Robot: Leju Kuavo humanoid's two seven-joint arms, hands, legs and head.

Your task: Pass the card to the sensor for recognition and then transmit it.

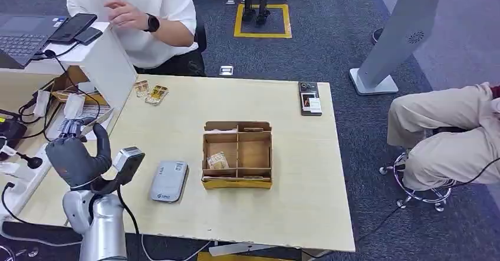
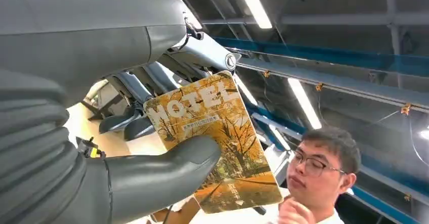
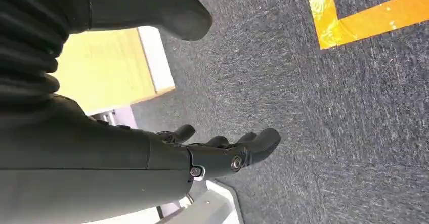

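Left hand [image 2: 101, 148] rubbery fingers pinching glossy rectangular card [image 2: 215, 138], right hand [image 3: 152, 158] fingers apart, empty

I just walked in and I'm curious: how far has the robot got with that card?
Picked up, it seems: the left hand holds a hotel card, raised beside the table. The grey sensor lies on the table, apart from the hand, so scanning and handing over look still to come. The right hand hangs open.

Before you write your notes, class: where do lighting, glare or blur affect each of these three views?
Head view: even light, table sharp, no strong shadows. Left wrist view: ceiling strip lights glare; the card in the left hand is readable. Right wrist view: right hand dark against carpet, nearest cover soft.
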